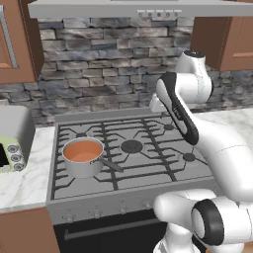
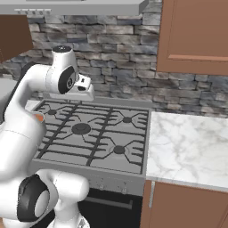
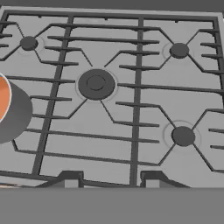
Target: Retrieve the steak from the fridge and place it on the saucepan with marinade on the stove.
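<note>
The stove (image 1: 148, 165) lies below my arm, with black grates and several round burners. On its front left burner stands the saucepan (image 1: 81, 167), a small grey pan whose dark handle points right, filled with orange-red marinade (image 1: 83, 151). In the hand view the saucepan (image 3: 17, 118) and marinade (image 3: 2, 98) show at the left edge. My gripper (image 3: 112, 178) hovers above the middle of the stove (image 3: 131, 100), right of the pan, open, with nothing between its fingertips (image 3: 72, 178). The steak and the fridge are out of view.
A pale-green toaster oven (image 1: 12, 143) sits on the counter left of the stove. A marble counter (image 2: 187, 147) stretches to the right. A range hood (image 1: 123, 7) and wooden wall cabinets (image 2: 196, 35) hang above, before a stone backsplash.
</note>
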### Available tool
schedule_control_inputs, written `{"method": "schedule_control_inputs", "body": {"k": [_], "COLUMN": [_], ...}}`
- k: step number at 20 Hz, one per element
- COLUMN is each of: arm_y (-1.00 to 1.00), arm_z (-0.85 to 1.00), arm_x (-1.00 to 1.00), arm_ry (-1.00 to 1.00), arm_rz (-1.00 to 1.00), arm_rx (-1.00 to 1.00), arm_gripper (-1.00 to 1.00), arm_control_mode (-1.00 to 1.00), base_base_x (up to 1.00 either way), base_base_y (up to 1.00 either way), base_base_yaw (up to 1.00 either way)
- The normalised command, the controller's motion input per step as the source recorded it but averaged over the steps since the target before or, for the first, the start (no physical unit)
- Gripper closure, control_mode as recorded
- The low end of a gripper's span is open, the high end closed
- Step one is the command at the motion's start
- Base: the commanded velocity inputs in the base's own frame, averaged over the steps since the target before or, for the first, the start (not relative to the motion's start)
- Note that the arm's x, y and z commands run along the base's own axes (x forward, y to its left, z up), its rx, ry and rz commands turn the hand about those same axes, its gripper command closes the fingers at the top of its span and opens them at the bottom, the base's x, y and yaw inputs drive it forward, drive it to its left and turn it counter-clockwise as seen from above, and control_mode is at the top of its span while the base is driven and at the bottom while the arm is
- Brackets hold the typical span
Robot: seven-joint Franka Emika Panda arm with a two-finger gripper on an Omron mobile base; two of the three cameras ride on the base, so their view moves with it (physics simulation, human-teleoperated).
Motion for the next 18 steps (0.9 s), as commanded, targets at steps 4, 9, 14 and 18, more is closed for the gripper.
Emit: {"method": "schedule_control_inputs", "body": {"k": [4,9,14,18], "arm_y": [0.00,-0.06,-0.07,-0.03], "arm_z": [0.00,0.00,0.00,0.00], "arm_x": [-0.18,-0.45,-0.54,-0.54], "arm_ry": [-0.01,-0.05,-0.07,-0.09], "arm_rz": [0.00,-0.02,-0.02,-0.02], "arm_rx": [0.00,0.00,0.00,0.00], "arm_gripper": [-1.00,-1.00,-1.00,-1.00], "arm_control_mode": [-1.00,-1.00,-1.00,-1.00], "base_base_x": [0.00,0.00,0.00,0.00], "base_base_y": [0.00,0.00,0.00,0.00], "base_base_yaw": [0.00,0.00,0.00,0.00]}}
